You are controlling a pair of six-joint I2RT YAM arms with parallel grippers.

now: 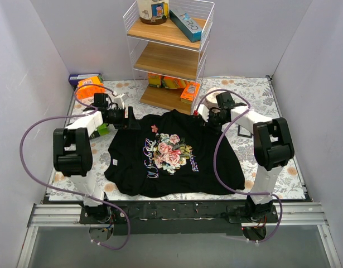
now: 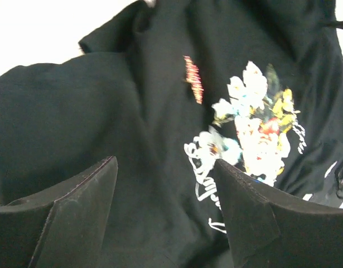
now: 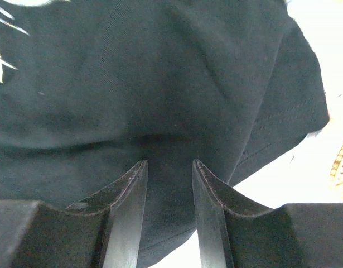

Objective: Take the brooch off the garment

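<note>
Over on the left, the left gripper (image 2: 164, 161) hovers at the shoulder of the black T-shirt (image 1: 132, 162), jaws spread wide with only cloth showing beyond them, nothing held. Just ahead of it sits the brooch (image 2: 193, 79), a tiny red-pink pin on the upper chest, above and to the left of the rose print (image 1: 170, 149), blurred in the wrist view so its clasp can't be read. It looks light and hard, small enough to slip from the pads, so the place to take it is likely by its body, square across, not at an edge. The shirt is soft and limp, lying spread on the floral tablecloth (image 1: 255, 89); it will probably lift with the pin unless pinned down close beside it. On the right, the right gripper (image 3: 169, 162) is low over the other shoulder, jaws a narrow gap apart, with no fold visibly caught between them.
</note>
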